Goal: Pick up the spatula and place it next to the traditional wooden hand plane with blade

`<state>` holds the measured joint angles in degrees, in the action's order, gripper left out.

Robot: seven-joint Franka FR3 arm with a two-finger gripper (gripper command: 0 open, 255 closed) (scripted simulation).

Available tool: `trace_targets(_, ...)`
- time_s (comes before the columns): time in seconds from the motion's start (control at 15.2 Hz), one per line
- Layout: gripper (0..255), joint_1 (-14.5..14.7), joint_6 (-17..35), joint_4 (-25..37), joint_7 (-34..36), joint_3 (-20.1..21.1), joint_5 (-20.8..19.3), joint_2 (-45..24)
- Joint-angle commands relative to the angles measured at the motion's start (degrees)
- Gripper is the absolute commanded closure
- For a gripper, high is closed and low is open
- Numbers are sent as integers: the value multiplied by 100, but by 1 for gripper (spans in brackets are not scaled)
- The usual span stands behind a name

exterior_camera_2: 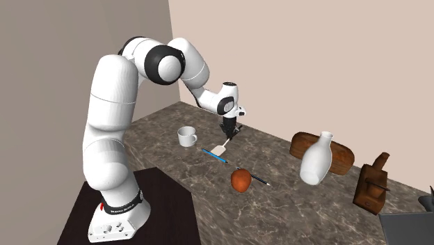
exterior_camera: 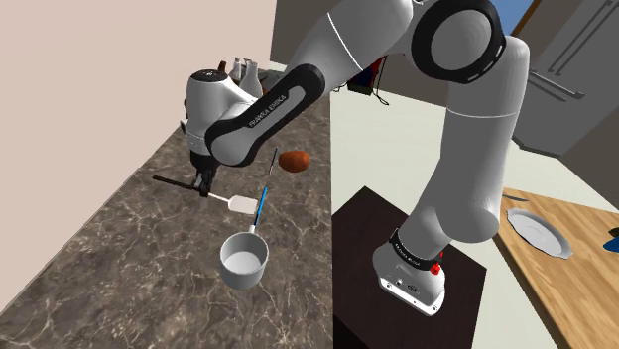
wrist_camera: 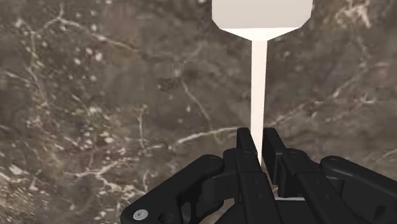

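My black gripper (wrist_camera: 257, 137) is shut on the thin handle of the white spatula (wrist_camera: 257, 76), whose flat blade points away from the fingers over the dark marble counter. In the shoulder view the gripper (exterior_camera: 203, 186) hangs low above the counter, and the spatula blade (exterior_camera: 238, 204) lies beside a blue pen (exterior_camera: 262, 206). From the second exterior view the gripper (exterior_camera_2: 228, 132) holds the spatula (exterior_camera_2: 220, 149) slanted down; I cannot tell whether the blade touches the counter. The brown wooden hand plane (exterior_camera_2: 372, 184) stands far off at that view's right.
A white cup (exterior_camera_2: 186, 136) stands near the gripper. A red-brown round object (exterior_camera_2: 240, 180), a black pen (exterior_camera_2: 259, 179), a white vase (exterior_camera_2: 318, 160) and a brown board (exterior_camera_2: 334, 154) lie between spatula and plane. A wall runs behind the counter (exterior_camera_2: 292, 209).
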<state>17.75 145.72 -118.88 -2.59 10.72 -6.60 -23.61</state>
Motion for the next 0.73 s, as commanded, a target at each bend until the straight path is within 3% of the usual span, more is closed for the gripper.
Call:
trace_targets(0.0, 255, -13, -109, 3, -18, 22, 32, 107)
trace_targets(0.66, 255, -84, -740, 97, -137, 118, 214, 653)
